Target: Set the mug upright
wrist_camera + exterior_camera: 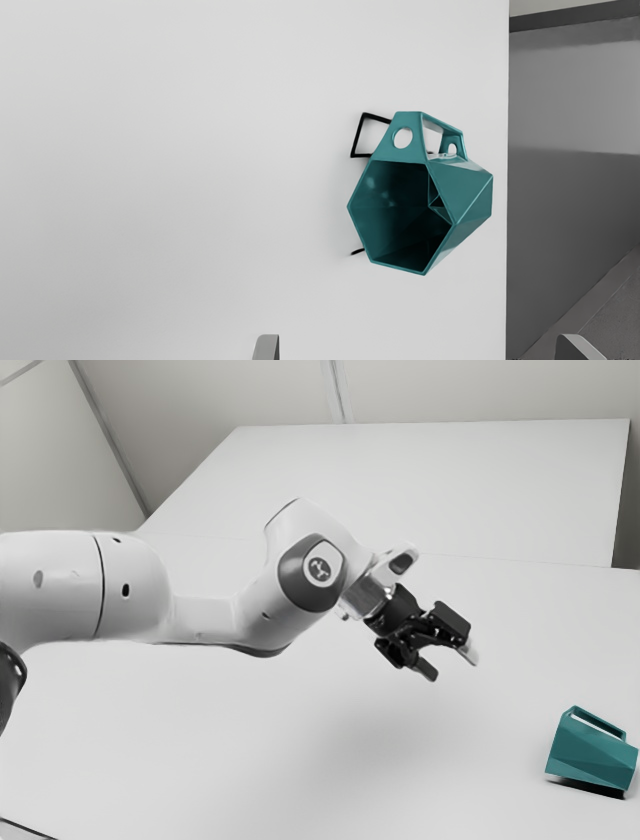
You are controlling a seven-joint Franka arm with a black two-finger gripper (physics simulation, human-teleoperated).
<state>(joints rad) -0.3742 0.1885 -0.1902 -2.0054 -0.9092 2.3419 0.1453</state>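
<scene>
- So the teal faceted mug (590,760) is lying on its side on the white tabletop (300,760), over toward the exterior view's right. Definitely tipped, not standing.
- The mug's handle (410,120) sticks up from the side of the body. It's an angular loop, and its flat face by the mouth has a round hole through it.
- In the wrist view you can look right into the mouth (400,215): it's many-sided, with a dark interior, and it's turned toward the hand.
- The gripper (450,663) is released, fingers (267,347) spread wide apart. It's up in the air, well apart from the mug and on the arm's side of it.
- The arm (310,570) is the white Franka, coming in from the exterior view's left, bent at the joints, with the black gripper angled downward at the end.
- There are thin black lines (356,135) by the mug, partly hidden behind it. Can't tell what they are, maybe shadow.
- The mug's closed end is near a straight table edge (507,200), and past that edge there's grey.
</scene>
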